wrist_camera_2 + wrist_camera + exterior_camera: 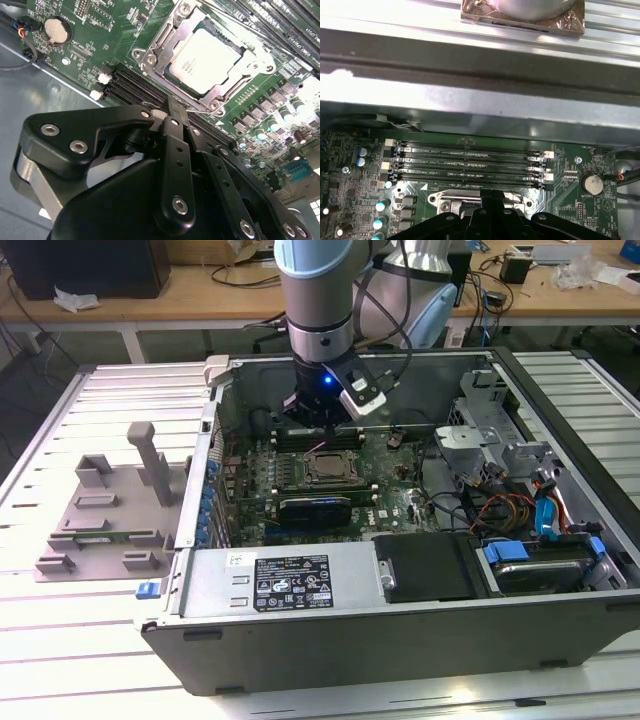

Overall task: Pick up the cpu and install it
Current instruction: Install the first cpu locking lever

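The cpu (328,468) lies flat in its socket on the green motherboard (390,475) inside the open computer case. In the second wrist view the cpu (205,60) shows its silver top, framed by the metal socket bracket (165,45). My gripper (318,425) hangs just above the board, behind the socket and over the memory slots (470,160). Its black fingers (172,120) are together with nothing between them. My gripper (492,200) sits at the socket's edge, apart from the cpu.
A grey plastic fixture (110,510) with upright posts stands at the exterior view's left, outside the case. A black expansion card (315,508) lies just in front of the socket. The power supply (290,580), drives (535,570), cables and case walls (215,440) hem in the board.
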`<action>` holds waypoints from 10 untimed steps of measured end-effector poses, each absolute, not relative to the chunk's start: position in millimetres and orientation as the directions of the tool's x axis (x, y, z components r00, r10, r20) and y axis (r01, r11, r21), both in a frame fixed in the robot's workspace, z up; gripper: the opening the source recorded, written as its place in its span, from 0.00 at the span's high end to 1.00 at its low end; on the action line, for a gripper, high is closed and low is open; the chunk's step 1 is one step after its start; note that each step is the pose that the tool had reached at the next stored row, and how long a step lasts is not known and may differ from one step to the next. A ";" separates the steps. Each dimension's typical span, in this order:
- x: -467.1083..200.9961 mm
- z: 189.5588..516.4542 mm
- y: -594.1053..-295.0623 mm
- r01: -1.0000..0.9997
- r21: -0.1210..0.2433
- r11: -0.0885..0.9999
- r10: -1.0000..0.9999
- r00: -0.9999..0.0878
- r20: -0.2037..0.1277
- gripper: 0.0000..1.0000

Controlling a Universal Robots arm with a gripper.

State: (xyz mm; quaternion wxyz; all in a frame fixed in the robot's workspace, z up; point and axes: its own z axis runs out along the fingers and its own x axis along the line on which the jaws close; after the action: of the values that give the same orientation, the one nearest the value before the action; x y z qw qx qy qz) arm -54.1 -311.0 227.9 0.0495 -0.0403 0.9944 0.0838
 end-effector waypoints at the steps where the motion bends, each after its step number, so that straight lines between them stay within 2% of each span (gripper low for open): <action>1: -54.1 227.5 -310.8 -0.089 0.162 0.983 -0.072 -0.991 -0.110 0.89; 5: -54.8 224.9 -309.8 -0.095 0.159 0.983 -0.072 -0.987 -0.145 0.89; 10: -59.9 219.9 -306.1 -0.087 0.158 0.984 -0.063 -0.986 -0.152 0.89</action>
State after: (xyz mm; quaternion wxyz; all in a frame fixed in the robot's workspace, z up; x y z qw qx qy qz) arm -59.9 -306.1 219.9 0.0735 -0.0380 0.9932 0.0825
